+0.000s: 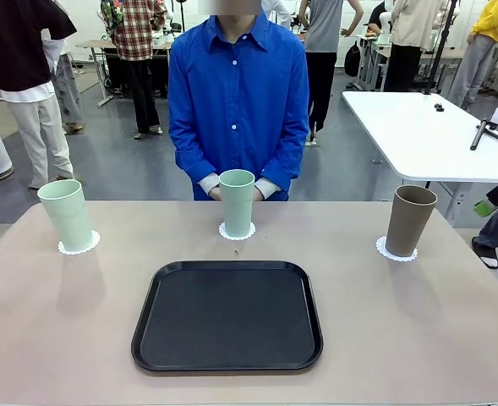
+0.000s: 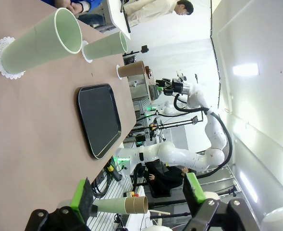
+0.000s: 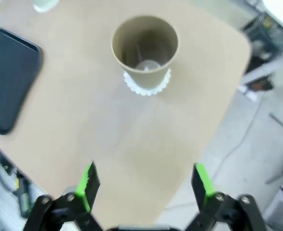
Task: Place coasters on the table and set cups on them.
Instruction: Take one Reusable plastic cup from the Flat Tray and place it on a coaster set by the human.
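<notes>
**Three cups seated on coasters; both grippers empty**

The brown cup (image 1: 410, 220) stands upright on its lacy coaster (image 1: 396, 249) at the table's (image 1: 62, 338) far right; one mint cup (image 1: 237, 202) sits far centre on its coaster (image 1: 237, 232), the other (image 1: 67, 214) far left on its coaster (image 1: 79, 245); the task looks complete. Tall tapered tumblers tip easily; a careless arm sweep could topple one. The black tray (image 1: 227, 315) lies near centre; left gripper (image 2: 139, 197) and right gripper (image 3: 144, 185) stand wide apart, holding nothing, the right one off to the right of the brown cup.
</notes>
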Available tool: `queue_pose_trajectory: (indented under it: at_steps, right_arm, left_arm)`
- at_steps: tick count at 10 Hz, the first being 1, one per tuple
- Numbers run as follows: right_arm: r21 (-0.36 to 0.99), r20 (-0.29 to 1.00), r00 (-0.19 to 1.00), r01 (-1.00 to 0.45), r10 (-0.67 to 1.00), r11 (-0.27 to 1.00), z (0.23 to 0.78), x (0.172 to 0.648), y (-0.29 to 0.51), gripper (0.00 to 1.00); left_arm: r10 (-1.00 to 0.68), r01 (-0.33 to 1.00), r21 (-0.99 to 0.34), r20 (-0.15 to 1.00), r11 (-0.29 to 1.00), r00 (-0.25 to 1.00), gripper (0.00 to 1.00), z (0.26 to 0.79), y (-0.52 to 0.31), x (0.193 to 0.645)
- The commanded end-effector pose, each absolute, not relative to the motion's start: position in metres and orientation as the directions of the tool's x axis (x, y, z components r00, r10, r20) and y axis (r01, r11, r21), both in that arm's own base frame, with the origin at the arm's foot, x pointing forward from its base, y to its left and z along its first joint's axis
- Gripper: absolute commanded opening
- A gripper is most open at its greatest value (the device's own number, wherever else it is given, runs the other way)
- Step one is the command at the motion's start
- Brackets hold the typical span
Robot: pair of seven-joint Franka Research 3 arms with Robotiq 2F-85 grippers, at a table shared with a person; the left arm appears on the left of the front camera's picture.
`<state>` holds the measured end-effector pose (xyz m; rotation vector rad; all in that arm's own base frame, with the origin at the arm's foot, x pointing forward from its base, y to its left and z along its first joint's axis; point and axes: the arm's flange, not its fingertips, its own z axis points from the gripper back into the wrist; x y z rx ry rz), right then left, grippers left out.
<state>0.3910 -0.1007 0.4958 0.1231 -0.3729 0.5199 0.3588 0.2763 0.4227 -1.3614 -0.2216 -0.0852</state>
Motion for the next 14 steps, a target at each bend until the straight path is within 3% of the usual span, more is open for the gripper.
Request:
queue_pose_trajectory:
  at_steps: [1,6,7,14]
  right_arm:
    - [-0.068,0.286,0.859,-0.425,0.425,0.903,0.507,0.37,-0.08,1.0]
    - [-0.009,0.272,0.873,-0.418,0.405,0.908,0.522,0.351,-0.072,1.0]
    - [-0.073,0.27,0.864,-0.422,0.425,0.904,0.523,0.354,-0.068,1.0]
    - [-0.073,0.27,0.864,-0.422,0.425,0.904,0.523,0.354,-0.068,1.0]
  left_arm:
    - [0.081,0.192,-0.959,0.213,0.209,0.974,1.0,0.425,0.277,0.359]
    - [0.081,0.192,-0.959,0.213,0.209,0.974,1.0,0.425,0.277,0.359]
    - [0.081,0.192,-0.959,0.213,0.209,0.974,1.0,0.425,0.277,0.359]
    - [0.081,0.192,-0.959,0.213,0.209,0.974,1.0,0.425,0.277,0.359]
